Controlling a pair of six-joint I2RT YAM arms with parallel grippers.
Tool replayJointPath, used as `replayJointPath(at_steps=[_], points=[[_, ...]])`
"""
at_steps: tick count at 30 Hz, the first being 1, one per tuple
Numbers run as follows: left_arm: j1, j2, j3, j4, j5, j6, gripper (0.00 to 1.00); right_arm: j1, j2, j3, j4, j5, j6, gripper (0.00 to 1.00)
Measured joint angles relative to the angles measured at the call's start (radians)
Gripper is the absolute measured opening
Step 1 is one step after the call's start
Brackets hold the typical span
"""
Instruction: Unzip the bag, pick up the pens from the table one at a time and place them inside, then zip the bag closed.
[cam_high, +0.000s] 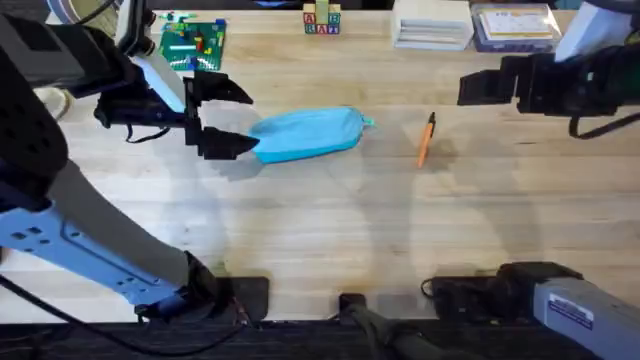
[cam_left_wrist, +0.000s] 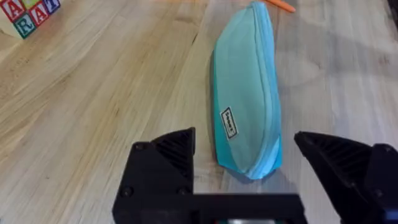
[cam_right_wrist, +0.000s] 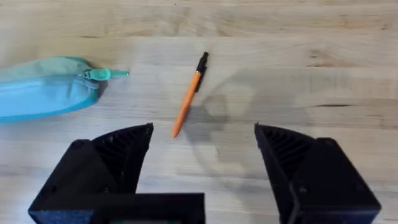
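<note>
On the tabletop (cam_high: 330, 220), the bag (cam_high: 305, 134) lay zipped beside the orange pen (cam_high: 425, 139). At its left end hovered the left gripper (cam_high: 222, 118), fingers spread apart. Farther right, the right gripper (cam_right_wrist: 204, 155) hung above, fingers likewise spread, empty.

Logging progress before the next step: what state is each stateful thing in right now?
Light blue fabric pouch: zipped shut, lying flat on the table.
Slim orange pen: on the table, outside the pouch.
Left gripper: open, at the pouch's end.
Right gripper: open, empty.

Pen (cam_high: 426, 139) right of bag (cam_high: 306, 135)
</note>
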Motion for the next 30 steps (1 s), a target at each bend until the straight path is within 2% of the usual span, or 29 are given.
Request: replayJointPath(at_steps=[12,23,24,27,30], points=[[0.0,0.0,0.0,0.0,0.001,0.0,0.993,0.0,0.0,0.0,0.0,0.0,0.0,0.998],[0.0,0.0,0.0,-0.003,0.035,0.0,0.995,0.0,0.0,0.0,0.0,0.0,0.0,0.998],[-0.001,0.0,0.0,-0.003,0.037,0.0,0.983,0.0,0.0,0.0,0.0,0.0,0.0,0.998],[-0.003,0.0,0.0,-0.006,0.04,0.001,0.856,0.0,0.0,0.0,0.0,0.0,0.0,0.998],[-0.007,0.0,0.0,-0.006,0.041,0.002,0.846,0.0,0.0,0.0,0.0,0.0,0.0,0.997]])
